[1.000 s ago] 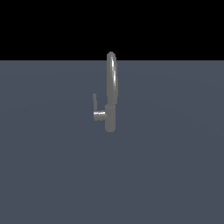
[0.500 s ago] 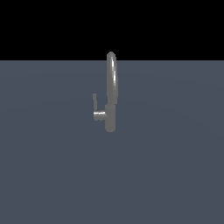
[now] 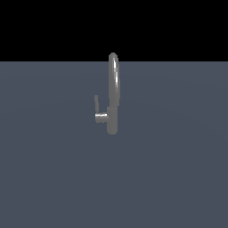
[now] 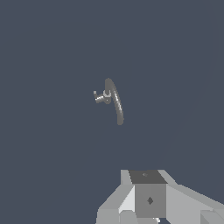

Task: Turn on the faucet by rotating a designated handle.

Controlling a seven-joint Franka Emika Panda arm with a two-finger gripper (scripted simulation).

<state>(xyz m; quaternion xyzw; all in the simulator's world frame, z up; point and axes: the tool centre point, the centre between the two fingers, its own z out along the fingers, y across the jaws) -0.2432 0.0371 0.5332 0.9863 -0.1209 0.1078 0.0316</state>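
Note:
The faucet [image 3: 113, 89] stands upright on the flat grey-blue floor, a slim grey tap with a tall narrow arched spout. A short stub leaves its body toward the exterior view's left and carries the handle [image 3: 96, 104], a thin lever pointing up. The wrist view looks down on the faucet [image 4: 116, 103] from well above, with the handle [image 4: 96, 95] beside its base. Only blocky grey parts of my gripper [image 4: 148, 199] show at that picture's edge, far from the tap. Its fingertips are not distinguishable. The arm does not appear in the exterior view.
A plain grey-blue floor [image 3: 169, 178] stretches around the faucet on all sides, ending at a black background behind it.

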